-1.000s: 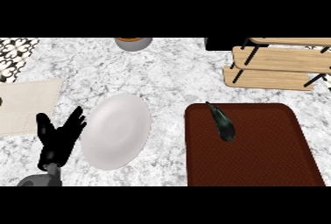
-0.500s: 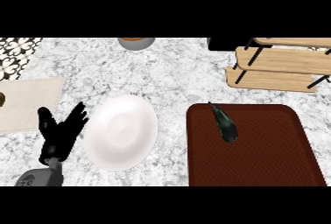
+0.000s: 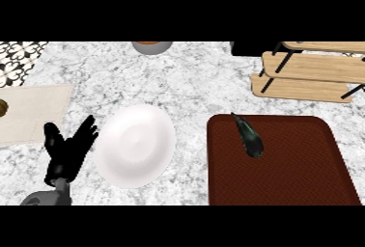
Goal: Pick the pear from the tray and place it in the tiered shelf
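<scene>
A dark green, long, narrow pear lies on the dark red tray near its upper left corner. The wooden tiered shelf stands at the back right, beyond the tray. My left hand rests open at the lower left, fingers up, beside a white plate. It is far from the pear and holds nothing. My right hand shows nowhere in the view.
A white plate lies between my left hand and the tray. A beige mat lies at the left edge, with a patterned cloth behind it. A grey bowl stands at the back.
The view has shifted slightly, so plate, tray and pear sit a little further right and lower in the picture. My left hand stays open in about the same place.
</scene>
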Tool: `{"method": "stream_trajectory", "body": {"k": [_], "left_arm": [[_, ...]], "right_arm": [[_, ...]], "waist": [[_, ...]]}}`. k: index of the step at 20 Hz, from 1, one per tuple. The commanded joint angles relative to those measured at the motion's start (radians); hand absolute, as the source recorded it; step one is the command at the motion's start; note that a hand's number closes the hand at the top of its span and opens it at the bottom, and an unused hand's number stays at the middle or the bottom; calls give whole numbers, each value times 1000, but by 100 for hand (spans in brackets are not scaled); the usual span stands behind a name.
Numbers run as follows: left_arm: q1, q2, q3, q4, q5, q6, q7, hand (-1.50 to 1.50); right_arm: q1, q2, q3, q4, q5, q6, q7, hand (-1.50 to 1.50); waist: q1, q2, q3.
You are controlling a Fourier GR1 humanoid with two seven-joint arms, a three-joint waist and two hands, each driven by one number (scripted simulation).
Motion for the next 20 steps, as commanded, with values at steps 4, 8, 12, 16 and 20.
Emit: {"method": "stream_trajectory", "body": {"k": [4, 8, 12, 16, 20], "left_arm": [[33, -13, -7, -32, -17, -2, -9, 0], [-84, -1, 26, 39, -2, -7, 29, 0], [12, 15, 36, -27, 13, -37, 23, 0], [-14, 4, 41, 24, 2, -40, -10, 0], [-12, -18, 20, 9, -25, -8, 24, 0]], "right_arm": [[-59, 27, 72, 236, 136, -61, -220, 150], [-130, 30, 78, 422, 203, -118, -336, 150], [-148, 34, 66, 493, 224, -133, -391, 150], [-232, 59, 85, 649, 292, -203, -465, 150], [-241, 47, 63, 696, 294, -209, -531, 150]], "waist": [[1, 0, 0], [3, 5, 0], [-1, 0, 0], [7, 4, 0], [-1, 1, 0]]}}
